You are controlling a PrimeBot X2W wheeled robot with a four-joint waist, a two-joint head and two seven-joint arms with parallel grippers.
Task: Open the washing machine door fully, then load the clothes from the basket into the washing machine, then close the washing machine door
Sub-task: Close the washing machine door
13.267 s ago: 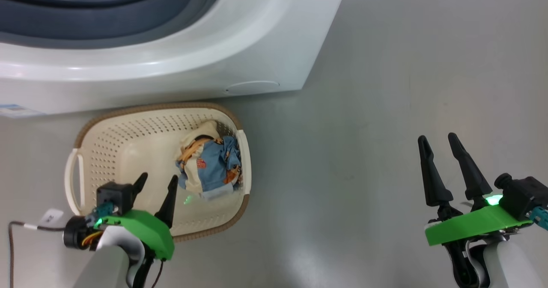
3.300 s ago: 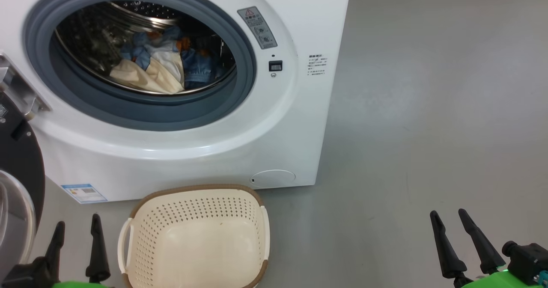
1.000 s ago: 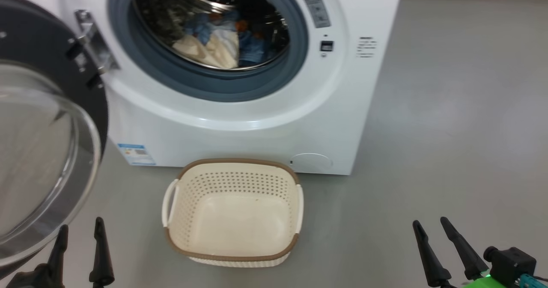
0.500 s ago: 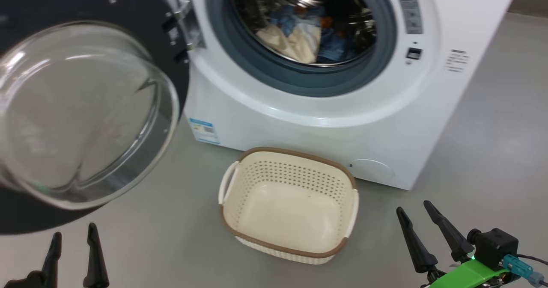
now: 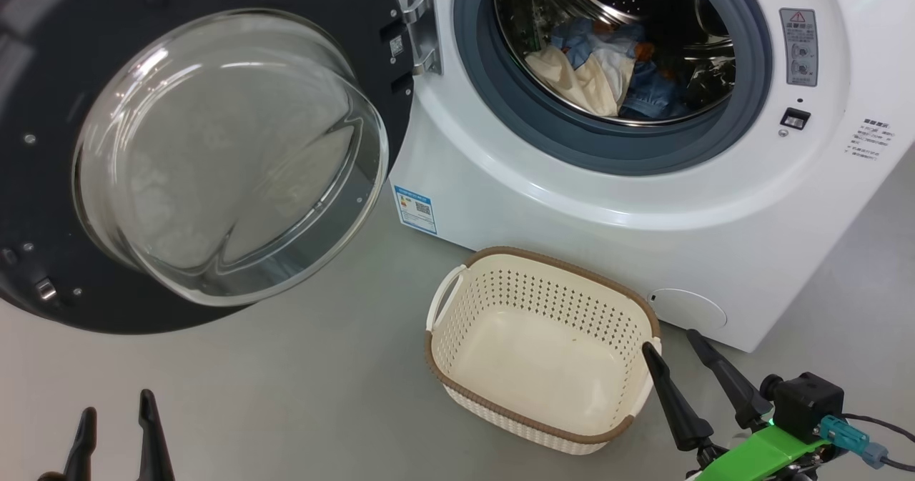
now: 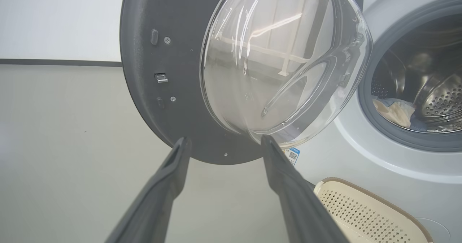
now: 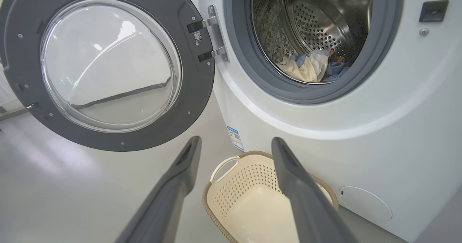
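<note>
The washing machine door [image 5: 43, 202] stands swung wide open on the left, its glass bowl facing me. In the steel drum of the white washing machine [image 5: 572, 209] lie the clothes [image 5: 607, 73], blue and cream. The basket [image 5: 529, 302] sits empty on the floor in front of the washer. My left gripper [image 5: 116, 406] is open low at the bottom left, below the door. My right gripper [image 5: 670, 343] is open beside the basket's right rim. In the left wrist view the door [image 6: 162, 73] rises just beyond my open left gripper [image 6: 224, 140]. The right wrist view looks over the basket [image 7: 249, 185] towards the clothes [image 7: 310, 68].
Smooth grey floor [image 5: 286, 395] spreads around the basket and under the door. A blue label sticker [image 5: 414, 209] marks the washer's lower front, and a round service flap [image 5: 688, 309] sits low at its right corner.
The whole head view has swung left, so door, washer and basket now sit further right in it. Both grippers stay open. The right gripper now shows close to the basket's right rim.
</note>
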